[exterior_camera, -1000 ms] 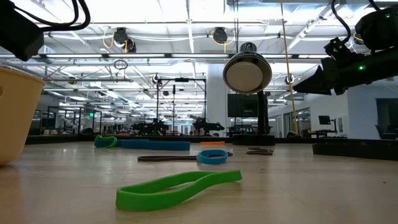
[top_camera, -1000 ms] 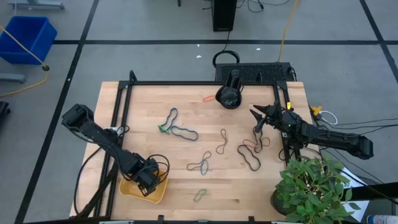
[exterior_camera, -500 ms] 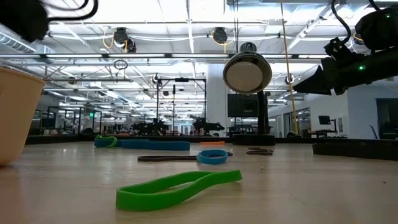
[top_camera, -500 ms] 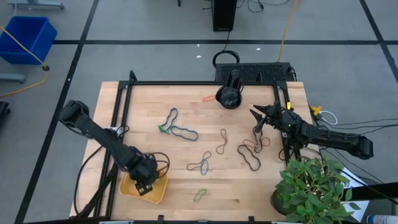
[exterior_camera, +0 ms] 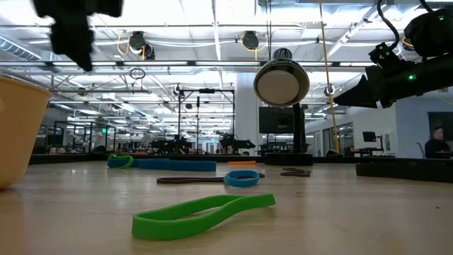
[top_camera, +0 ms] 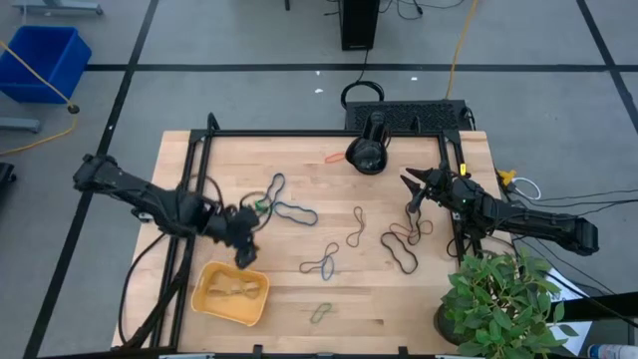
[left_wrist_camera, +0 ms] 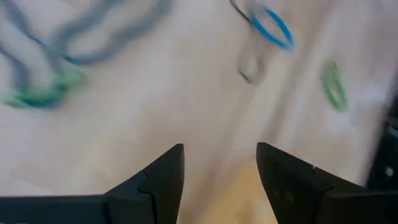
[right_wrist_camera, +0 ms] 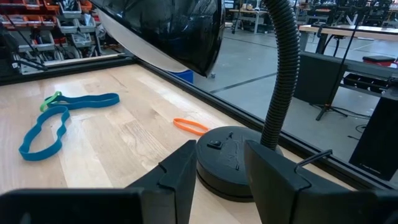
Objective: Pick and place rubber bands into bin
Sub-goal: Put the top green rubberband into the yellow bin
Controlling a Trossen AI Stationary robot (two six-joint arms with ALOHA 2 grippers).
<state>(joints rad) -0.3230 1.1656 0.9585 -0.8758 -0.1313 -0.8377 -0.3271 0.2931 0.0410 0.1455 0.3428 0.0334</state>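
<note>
The orange-yellow bin (top_camera: 231,293) stands near the table's near left corner, with brown rubber bands (top_camera: 235,289) lying in it; its wall also shows in the low view (exterior_camera: 14,131). My left gripper (top_camera: 244,255) hangs open and empty above the table just beyond the bin; the left wrist view (left_wrist_camera: 219,155) shows bare wood between its fingers. Loose rubber bands lie flat on the table: blue (top_camera: 296,212), green (top_camera: 262,206), brown (top_camera: 355,228), black (top_camera: 400,255), green (top_camera: 320,313). My right gripper (top_camera: 408,193) waits open and empty at the right, above the table (right_wrist_camera: 219,149).
A black gooseneck lamp (top_camera: 368,152) stands at the table's far edge, with an orange band (top_camera: 334,158) beside it. A potted plant (top_camera: 498,299) fills the near right corner. A black frame rail (top_camera: 194,189) runs along the left side. A blue tub (top_camera: 45,62) stands on the floor.
My left gripper has risen out of the bin and swung toward the far edge and a little to the right. It now hangs over bare wood beyond the bin. The bin is uncovered and shows brown bands lying inside.
</note>
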